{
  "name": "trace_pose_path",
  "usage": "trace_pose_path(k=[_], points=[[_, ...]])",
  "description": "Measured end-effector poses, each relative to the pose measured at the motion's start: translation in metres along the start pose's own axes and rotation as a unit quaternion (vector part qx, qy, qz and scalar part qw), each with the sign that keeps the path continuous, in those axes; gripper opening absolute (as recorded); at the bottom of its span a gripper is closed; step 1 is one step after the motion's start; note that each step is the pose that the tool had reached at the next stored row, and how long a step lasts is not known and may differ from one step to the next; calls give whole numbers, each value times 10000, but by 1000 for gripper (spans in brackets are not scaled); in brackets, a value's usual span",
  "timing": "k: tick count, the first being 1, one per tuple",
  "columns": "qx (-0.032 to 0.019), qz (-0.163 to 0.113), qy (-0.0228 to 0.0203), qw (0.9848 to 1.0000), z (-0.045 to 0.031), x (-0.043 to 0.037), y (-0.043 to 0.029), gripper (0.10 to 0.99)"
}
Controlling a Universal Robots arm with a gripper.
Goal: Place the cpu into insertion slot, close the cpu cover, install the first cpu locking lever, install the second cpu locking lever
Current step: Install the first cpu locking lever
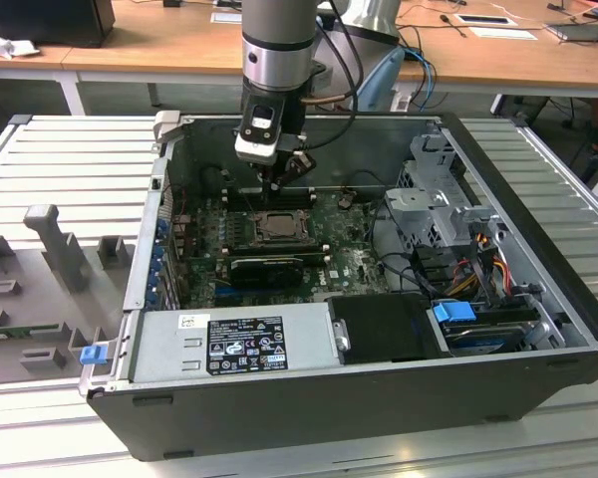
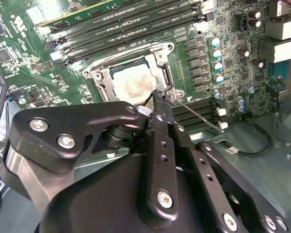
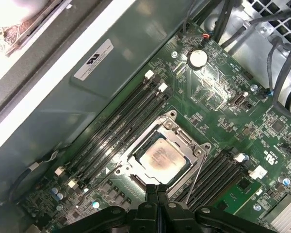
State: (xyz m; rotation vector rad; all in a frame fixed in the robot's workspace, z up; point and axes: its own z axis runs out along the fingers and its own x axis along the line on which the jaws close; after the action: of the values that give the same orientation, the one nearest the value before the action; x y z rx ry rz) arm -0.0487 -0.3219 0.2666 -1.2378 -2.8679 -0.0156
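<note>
The cpu lies flat in the insertion slot, its pale metal top showing in both wrist views. The silvery cpu cover is down around it, framing the chip. My gripper is shut, fingertips together at the socket's edge, with nothing visibly between them. In the second wrist view the gripper tip sits right by the socket end of a thin wire locking lever, which sticks out sideways from the socket. The exterior view has the gripper just above the slot.
Long black memory slots run on both sides of the socket. A black panel lies nearer the case front, beside the power supply. A drive cage and cables fill the exterior view's right. The case walls enclose the board.
</note>
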Motion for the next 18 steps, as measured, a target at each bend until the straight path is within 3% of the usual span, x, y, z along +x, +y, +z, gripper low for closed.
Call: trace_pose_path(k=[15,18], points=[[11,-544,1,9985,0,-1,-1,106],[15,-752,1,9972,0,-1,-1,106]])
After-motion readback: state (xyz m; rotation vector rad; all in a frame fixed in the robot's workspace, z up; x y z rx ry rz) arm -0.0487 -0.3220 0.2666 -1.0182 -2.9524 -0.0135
